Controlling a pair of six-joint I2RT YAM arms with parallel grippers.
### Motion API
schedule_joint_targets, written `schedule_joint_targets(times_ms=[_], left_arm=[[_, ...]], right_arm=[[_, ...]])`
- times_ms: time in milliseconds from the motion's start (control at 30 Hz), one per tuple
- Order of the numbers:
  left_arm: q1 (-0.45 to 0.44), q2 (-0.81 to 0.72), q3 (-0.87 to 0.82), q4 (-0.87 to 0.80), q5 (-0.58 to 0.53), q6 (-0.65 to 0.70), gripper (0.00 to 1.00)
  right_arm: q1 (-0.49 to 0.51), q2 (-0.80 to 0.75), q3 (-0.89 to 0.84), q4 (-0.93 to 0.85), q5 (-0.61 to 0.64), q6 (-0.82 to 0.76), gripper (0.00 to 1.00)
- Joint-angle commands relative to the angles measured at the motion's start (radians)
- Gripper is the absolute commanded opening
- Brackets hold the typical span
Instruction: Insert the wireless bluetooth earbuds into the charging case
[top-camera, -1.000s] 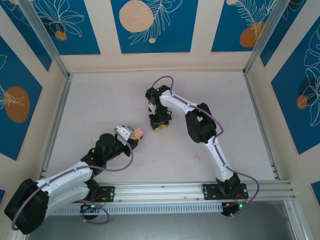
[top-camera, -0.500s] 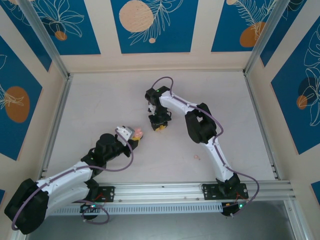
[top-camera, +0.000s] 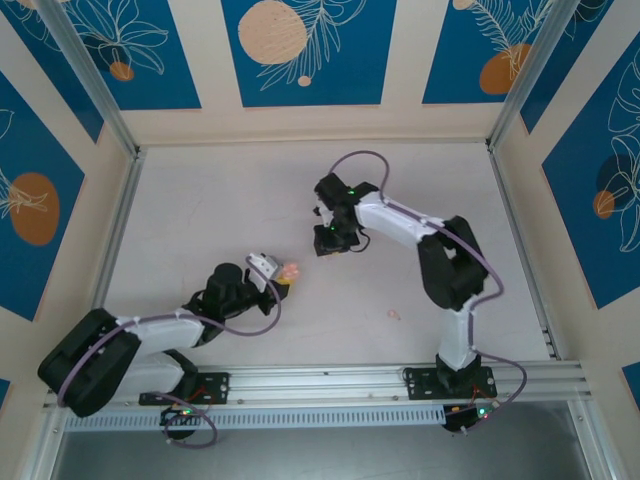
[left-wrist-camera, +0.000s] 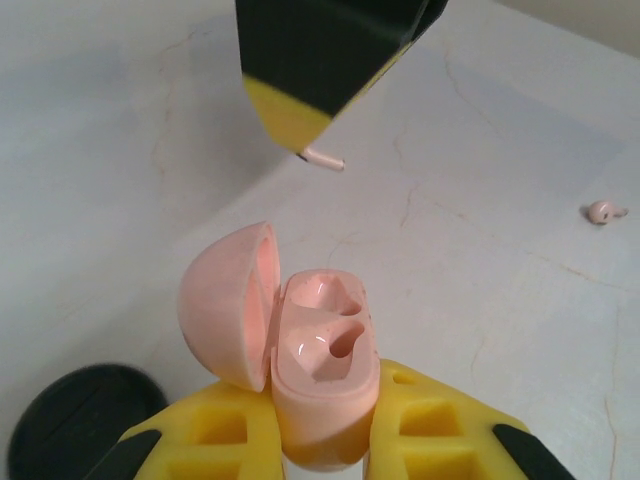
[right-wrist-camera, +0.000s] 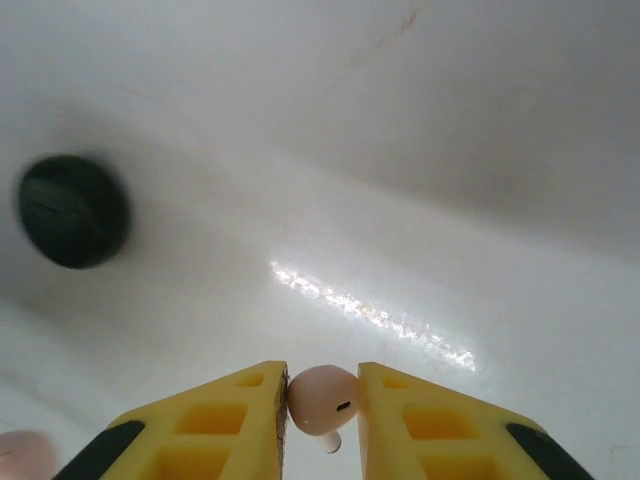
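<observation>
A pale pink earbud (right-wrist-camera: 320, 400) is being pinched between the two yellow fingers (right-wrist-camera: 232, 415) of the right gripper (right-wrist-camera: 321, 380), with its short stem pointing away from the wrist. A dark round part of the left arm (right-wrist-camera: 72, 210), blurred, is being shown above the white table (right-wrist-camera: 470, 140), ahead of the fingers and well off to their left. A streak of glare (right-wrist-camera: 370, 312) is being thrown across the table just ahead of the fingertips. A blurred pink shape (right-wrist-camera: 20, 455) is being cut off by the frame edge beside the left finger, and what it is cannot be told.

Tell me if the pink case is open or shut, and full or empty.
Open and empty: the pink case has its lid swung back to the left, and both earbud slots inside are bare.
</observation>
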Motion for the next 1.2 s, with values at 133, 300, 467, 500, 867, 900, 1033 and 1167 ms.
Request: schedule_joint_targets(times_ms=[133, 300, 467, 500, 867, 900, 1033, 1167], left_arm=[[0.001, 0.159, 0.039, 0.335, 0.137, -0.073, 0.12], [0.001, 0.223, 0.060, 0.443, 0.168, -0.119, 0.12], [0.001, 0.266, 0.075, 0.524, 0.187, -0.163, 0.12], [0.001, 0.272, 0.075, 0.543, 0.186, -0.173, 0.12], [0.002, 0.296, 0.084, 0.618, 0.174, -0.218, 0.12], [0.001, 0.297, 0.085, 0.623, 0.174, -0.220, 0.12], [0.001, 0.300, 0.088, 0.632, 0.168, -0.227, 0.12], [0.001, 0.298, 0.084, 0.639, 0.161, -0.232, 0.12]], right_arm=[[-0.009, -0.266, -0.273, 0.411, -0.101, 0.114, 0.24], [0.033, -0.392, -0.383, 0.558, -0.088, 0.095, 0.24], [0.076, -0.464, -0.478, 0.696, -0.096, 0.088, 0.24], [0.082, -0.473, -0.490, 0.714, -0.094, 0.092, 0.24], [0.115, -0.530, -0.576, 0.811, -0.100, 0.104, 0.24], [0.116, -0.533, -0.577, 0.811, -0.100, 0.105, 0.24], [0.122, -0.539, -0.591, 0.832, -0.104, 0.111, 0.24], [0.128, -0.546, -0.602, 0.842, -0.103, 0.109, 0.24]])
